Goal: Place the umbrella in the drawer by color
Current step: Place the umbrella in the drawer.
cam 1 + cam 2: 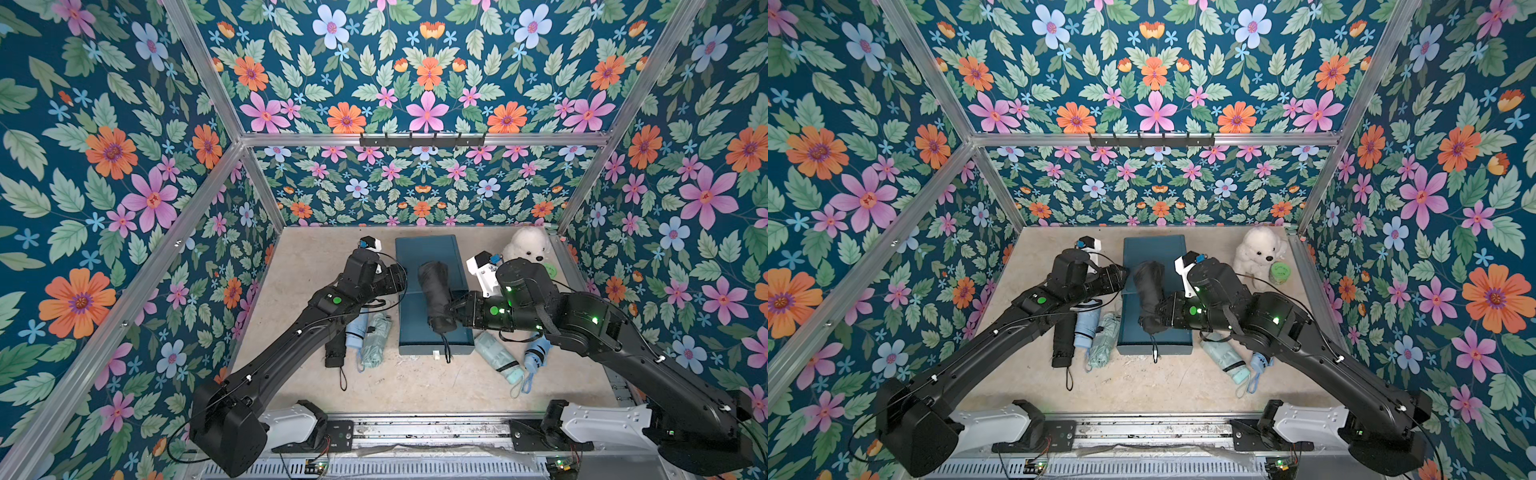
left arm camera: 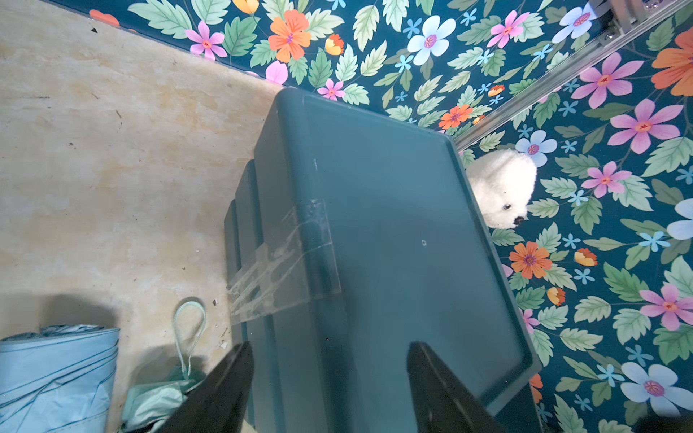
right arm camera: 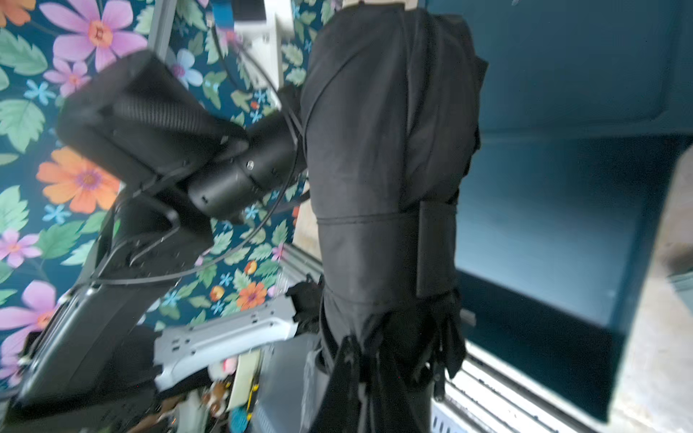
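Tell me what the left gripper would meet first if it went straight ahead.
Probably the teal drawer unit: in the wrist view its side and top lie directly ahead of the open left gripper. Depth is unclear.

White fluffy plush dog (image 1: 527,246) in far corner, small round green tub (image 1: 549,270) just beside it, black hook rail (image 1: 422,140) on floral wall (image 1: 428,75)

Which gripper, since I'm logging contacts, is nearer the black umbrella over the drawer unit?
Right. The right gripper is shut on the black umbrella near its strap end; the left gripper hangs close beside it at the drawer unit's edge, jaws open with nothing between them.
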Controlling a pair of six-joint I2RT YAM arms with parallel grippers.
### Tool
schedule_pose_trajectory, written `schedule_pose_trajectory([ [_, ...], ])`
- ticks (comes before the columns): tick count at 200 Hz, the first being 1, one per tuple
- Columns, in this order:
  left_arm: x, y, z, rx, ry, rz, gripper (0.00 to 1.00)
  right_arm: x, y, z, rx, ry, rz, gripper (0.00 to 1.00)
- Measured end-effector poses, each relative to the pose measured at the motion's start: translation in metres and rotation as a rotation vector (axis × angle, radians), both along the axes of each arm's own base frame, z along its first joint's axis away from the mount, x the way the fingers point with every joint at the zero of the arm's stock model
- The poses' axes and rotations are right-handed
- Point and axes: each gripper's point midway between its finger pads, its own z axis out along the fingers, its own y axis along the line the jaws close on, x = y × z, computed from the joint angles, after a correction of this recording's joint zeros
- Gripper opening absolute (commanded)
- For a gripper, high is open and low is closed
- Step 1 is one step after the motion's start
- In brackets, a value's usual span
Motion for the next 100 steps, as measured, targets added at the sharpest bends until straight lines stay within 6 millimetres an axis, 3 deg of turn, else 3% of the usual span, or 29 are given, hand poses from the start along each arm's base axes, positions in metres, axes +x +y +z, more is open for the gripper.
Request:
schedule_pose_trajectory([
  [20, 0.002, -0.003, -0.009, 0.009, 0.020, -0.009, 0.69, -0.020, 0.002, -0.006, 0.045, 0.081, 0.043, 0.00],
  [51, 0.003, -0.004, -0.018, 0.020, 0.038, -0.009, 0.68, -0.033, -0.003, -0.028, 0.023, 0.177, 0.035, 0.00],
  [100, 0.006, -0.002, -0.022, 0.038, 0.037, 0.005, 0.64, -0.027, 0.003, -0.042, -0.066, 0.245, 0.015, 0.00],
])
